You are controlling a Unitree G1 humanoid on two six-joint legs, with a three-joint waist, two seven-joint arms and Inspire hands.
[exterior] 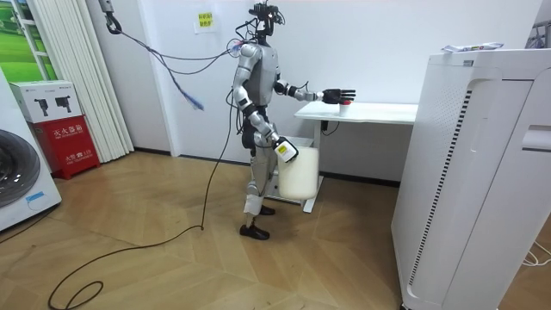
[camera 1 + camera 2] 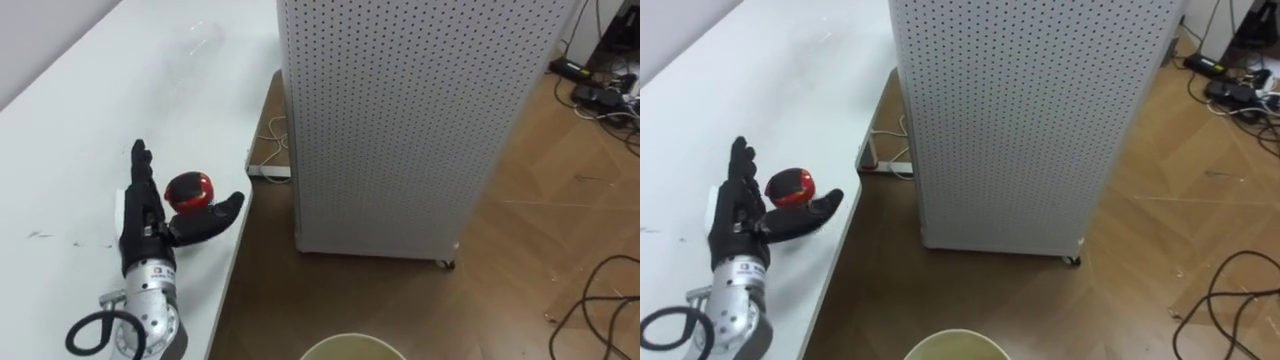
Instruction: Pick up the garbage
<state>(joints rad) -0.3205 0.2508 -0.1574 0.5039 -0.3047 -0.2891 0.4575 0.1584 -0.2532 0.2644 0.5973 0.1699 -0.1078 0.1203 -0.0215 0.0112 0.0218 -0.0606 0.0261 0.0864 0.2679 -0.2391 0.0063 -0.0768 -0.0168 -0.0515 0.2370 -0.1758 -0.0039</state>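
While the robot stands at the near end of the white table (image 2: 80,110), its left hand (image 2: 145,232) reaches over the tabletop with fingers straight and thumb spread wide. The small red round object (image 2: 188,192) sits in the crook between them, not yet clasped. That open cradle looks meant for closing round the garbage in one squeeze. To the right stands a white perforated cabinet (image 2: 400,120). The right hand (image 1: 284,151) hangs low, holding a pale bin (image 1: 298,176), probably kept close to receive the piece. No writing is readable on the red object, and the wall notice (image 1: 205,21) is too small to read.
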